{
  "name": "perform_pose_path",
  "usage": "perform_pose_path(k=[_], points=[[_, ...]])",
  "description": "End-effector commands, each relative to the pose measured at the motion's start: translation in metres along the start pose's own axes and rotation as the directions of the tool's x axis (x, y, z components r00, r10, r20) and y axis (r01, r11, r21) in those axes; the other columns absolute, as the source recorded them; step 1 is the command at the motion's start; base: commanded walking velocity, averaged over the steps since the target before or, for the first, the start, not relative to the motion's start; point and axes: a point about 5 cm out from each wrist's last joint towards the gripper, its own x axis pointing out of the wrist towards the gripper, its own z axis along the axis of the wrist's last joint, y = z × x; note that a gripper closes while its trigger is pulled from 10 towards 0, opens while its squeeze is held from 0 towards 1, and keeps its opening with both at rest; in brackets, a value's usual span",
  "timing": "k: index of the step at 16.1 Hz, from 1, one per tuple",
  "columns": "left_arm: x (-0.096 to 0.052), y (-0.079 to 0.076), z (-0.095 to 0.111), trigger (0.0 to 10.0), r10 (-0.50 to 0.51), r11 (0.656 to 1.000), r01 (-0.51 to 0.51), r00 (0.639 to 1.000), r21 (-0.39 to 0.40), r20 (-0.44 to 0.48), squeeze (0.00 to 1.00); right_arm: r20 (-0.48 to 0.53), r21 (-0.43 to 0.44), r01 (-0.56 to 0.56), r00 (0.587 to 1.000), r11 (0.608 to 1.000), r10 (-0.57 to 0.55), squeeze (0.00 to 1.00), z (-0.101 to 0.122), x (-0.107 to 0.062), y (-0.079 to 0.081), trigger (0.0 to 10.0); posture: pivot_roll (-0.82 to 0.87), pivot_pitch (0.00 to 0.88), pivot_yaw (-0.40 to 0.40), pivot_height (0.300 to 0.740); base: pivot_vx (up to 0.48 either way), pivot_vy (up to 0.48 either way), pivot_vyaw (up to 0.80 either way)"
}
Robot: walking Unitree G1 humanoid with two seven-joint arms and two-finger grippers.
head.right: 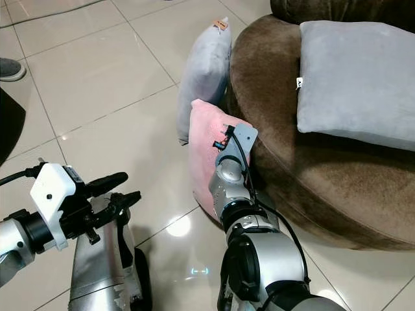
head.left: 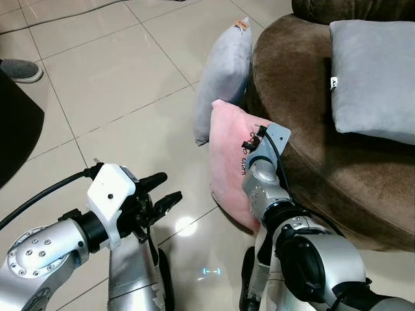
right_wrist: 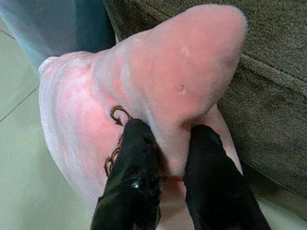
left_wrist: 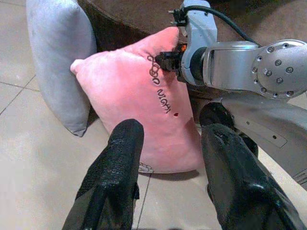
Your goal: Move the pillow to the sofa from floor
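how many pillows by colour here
pink pillow: 1, on the floor against the sofa, pinched by the right gripper
grey pillows: 2, one on the floor, one on the sofa
total: 3

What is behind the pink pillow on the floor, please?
Behind the pink pillow, which the right gripper pinches, a grey pillow stands on the floor, and the brown sofa sits alongside both. The lower end of the grey pillow is covered.
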Motion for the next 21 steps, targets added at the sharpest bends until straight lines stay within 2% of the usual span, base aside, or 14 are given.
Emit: perform_pose_path(k=[1, 4, 8, 9, 11, 14, 16, 18, 20, 21], points=[[-0.002, -0.005, 0.001, 10.0, -0.013, 1.000, 0.013, 1.000, 0.005, -0.004, 0.00, -0.023, 0.019, -0.018, 1.000, 1.000, 0.018, 0.00, -0.003, -0.002, 0.006, 0.0, 0.07, 0.261, 0.010, 0.436, 0.000, 0.000, 0.00], [-0.002, -0.006, 0.000, 10.0, -0.010, 1.000, 0.010, 1.000, 0.001, -0.004, 0.00, -0.019, 0.027, -0.048, 0.999, 0.998, 0.049, 0.00, -0.003, -0.002, 0.007, 0.0, 0.07, 0.252, 0.003, 0.436, 0.000, 0.000, 0.00], [-0.003, -0.008, -0.005, 10.0, 0.019, 1.000, -0.019, 1.000, -0.010, -0.007, 0.00, 0.008, 0.067, -0.201, 0.980, 0.977, 0.201, 0.00, -0.006, -0.007, 0.017, 0.0, 0.07, 0.204, -0.018, 0.436, 0.000, 0.000, 0.00], [-0.002, -0.008, -0.007, 10.0, 0.042, 0.999, -0.042, 0.999, -0.014, 0.002, 0.00, 0.018, 0.075, -0.294, 0.956, 0.953, 0.293, 0.00, -0.012, -0.011, 0.019, 0.0, 0.07, 0.171, -0.032, 0.436, 0.000, 0.000, 0.00], [0.001, -0.008, -0.009, 10.0, 0.077, 0.997, -0.077, 0.997, -0.024, 0.019, 0.00, 0.025, 0.026, -0.413, 0.911, 0.911, 0.412, 0.00, -0.025, -0.018, 0.009, 0.0, 0.06, 0.139, -0.043, 0.436, 0.000, 0.000, 0.00], [0.008, -0.008, -0.016, 10.0, 0.089, 0.996, -0.088, 0.996, -0.035, 0.023, 0.00, 0.019, -0.030, -0.495, 0.868, 0.869, 0.495, 0.00, -0.033, -0.023, -0.004, 0.0, 0.04, 0.096, -0.042, 0.436, 0.000, 0.000, 0.00], [0.015, -0.007, -0.021, 10.0, 0.097, 0.995, -0.096, 0.995, -0.037, 0.029, 0.00, 0.053, -0.036, -0.552, 0.832, 0.833, 0.553, 0.00, -0.028, -0.028, -0.008, 0.0, 0.02, 0.041, -0.034, 0.436, 0.000, 0.000, 0.00], [0.019, -0.003, -0.022, 10.0, 0.137, 0.990, -0.136, 0.990, -0.031, 0.041, 0.00, 0.122, -0.015, -0.603, 0.790, 0.797, 0.600, 0.00, -0.012, -0.042, -0.010, 0.0, 0.01, 0.011, -0.032, 0.436, 0.000, 0.000, 0.00], [0.020, 0.009, -0.025, 10.0, 0.208, 0.978, -0.206, 0.977, -0.035, 0.046, 0.00, 0.244, 0.032, -0.646, 0.745, 0.763, 0.621, 0.00, 0.018, -0.066, -0.008, 0.0, 0.01, 0.000, -0.027, 0.436, 0.000, 0.000, 0.00], [0.019, 0.010, -0.023, 10.0, 0.222, 0.975, -0.220, 0.974, -0.037, 0.051, 0.00, 0.252, 0.047, -0.656, 0.737, 0.753, 0.627, 0.00, 0.024, -0.073, -0.009, 10.0, 0.01, 0.000, -0.027, 0.436, 0.000, 0.000, 0.00]])
